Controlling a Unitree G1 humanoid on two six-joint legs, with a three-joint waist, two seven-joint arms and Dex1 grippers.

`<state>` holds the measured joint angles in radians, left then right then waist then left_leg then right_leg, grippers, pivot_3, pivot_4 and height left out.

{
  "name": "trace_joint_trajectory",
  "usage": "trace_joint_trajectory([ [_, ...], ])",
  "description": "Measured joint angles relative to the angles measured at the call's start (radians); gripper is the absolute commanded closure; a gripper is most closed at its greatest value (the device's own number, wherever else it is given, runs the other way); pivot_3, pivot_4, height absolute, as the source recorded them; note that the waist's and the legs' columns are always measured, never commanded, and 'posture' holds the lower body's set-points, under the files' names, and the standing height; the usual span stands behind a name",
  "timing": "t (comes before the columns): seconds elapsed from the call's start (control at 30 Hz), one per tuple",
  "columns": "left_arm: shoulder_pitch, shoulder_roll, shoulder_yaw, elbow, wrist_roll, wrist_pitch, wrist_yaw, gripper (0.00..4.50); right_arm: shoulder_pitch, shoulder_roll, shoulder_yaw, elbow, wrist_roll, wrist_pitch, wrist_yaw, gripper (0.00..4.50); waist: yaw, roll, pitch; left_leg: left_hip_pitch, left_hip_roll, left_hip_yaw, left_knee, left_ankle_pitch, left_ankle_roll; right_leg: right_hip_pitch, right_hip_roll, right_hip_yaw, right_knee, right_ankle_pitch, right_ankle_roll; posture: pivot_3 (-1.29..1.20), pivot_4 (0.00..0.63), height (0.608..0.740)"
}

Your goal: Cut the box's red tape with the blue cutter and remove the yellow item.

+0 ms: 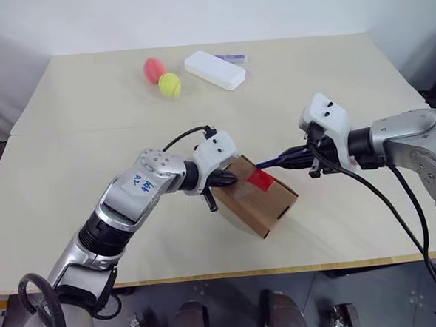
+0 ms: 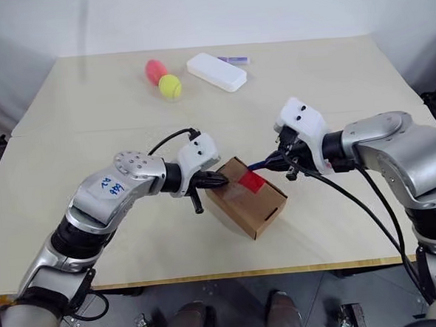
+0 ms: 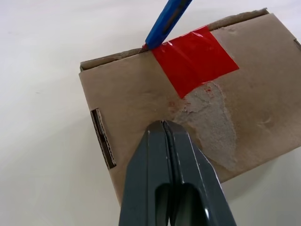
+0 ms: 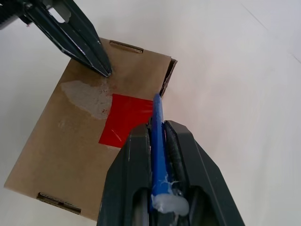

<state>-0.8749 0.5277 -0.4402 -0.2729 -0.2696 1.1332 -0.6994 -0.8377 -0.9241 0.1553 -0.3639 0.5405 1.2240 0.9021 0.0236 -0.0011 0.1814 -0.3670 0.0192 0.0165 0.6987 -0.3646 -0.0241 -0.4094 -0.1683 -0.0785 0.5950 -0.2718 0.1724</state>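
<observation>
I am pinning the box (image 1: 253,197) near the table's front edge with my closed, empty left gripper (image 3: 163,126). My right gripper (image 4: 157,129), clamping the cutter (image 3: 165,21), is meeting the tape's (image 3: 194,59) edge; the pinned box is held steady.

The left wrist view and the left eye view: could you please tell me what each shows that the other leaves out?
Left wrist view alone: a pale scuffed patch where the carton's surface has torn away beside the red tape, and the blue cutter's tip at the tape's edge on the flap seam.

Left eye view alone: the pink ball, the yellow-green ball, the white case at the table's far side, and the right end effector holding the cutter.

Both: the box, the tape, the blue cutter, and the shut left end effector pressed on the carton.
</observation>
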Motion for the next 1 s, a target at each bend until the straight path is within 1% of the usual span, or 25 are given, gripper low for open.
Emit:
trace_joint_trajectory([
  [0.17, -0.057, -0.008, -0.040, 0.014, 0.006, 0.077, 0.005, 4.49, -0.034, 0.016, 0.011, -0.004, 0.005, 0.077, -0.023, 4.36, 0.000, -0.002, -0.005, 0.000, 0.000, 0.000, 0.000, 0.000, 0.000, 0.001, 0.000, 0.000, 0.000, 0.000, 0.000, 0.00, 0.150, 0.740],
  [0.47, -0.074, -0.058, -0.048, 0.036, 0.018, 0.136, 0.039, 4.49, -0.065, 0.019, 0.016, -0.031, 0.017, 0.179, -0.059, 4.36, 0.007, -0.004, -0.010, 0.001, -0.001, -0.003, 0.001, 0.000, 0.001, 0.004, 0.000, 0.000, -0.002, 0.000, 0.000, 0.00, 0.150, 0.740],
  [0.7, -0.075, -0.091, -0.050, 0.052, 0.024, 0.155, 0.071, 4.49, -0.062, -0.026, 0.020, -0.069, 0.035, 0.223, -0.058, 4.36, 0.014, -0.003, -0.011, 0.010, -0.002, -0.005, 0.000, -0.002, 0.003, 0.016, 0.000, 0.000, -0.006, 0.000, 0.000, 0.00, 0.150, 0.740],
  [1.0, -0.080, -0.110, -0.051, 0.062, 0.030, 0.167, 0.089, 4.49, -0.049, -0.093, 0.026, -0.094, 0.060, 0.220, -0.031, 4.36, 0.017, -0.003, -0.011, 0.012, -0.002, -0.005, 0.000, -0.002, 0.003, 0.018, 0.000, 0.001, -0.006, 0.000, 0.000, 0.00, 0.150, 0.740],
])
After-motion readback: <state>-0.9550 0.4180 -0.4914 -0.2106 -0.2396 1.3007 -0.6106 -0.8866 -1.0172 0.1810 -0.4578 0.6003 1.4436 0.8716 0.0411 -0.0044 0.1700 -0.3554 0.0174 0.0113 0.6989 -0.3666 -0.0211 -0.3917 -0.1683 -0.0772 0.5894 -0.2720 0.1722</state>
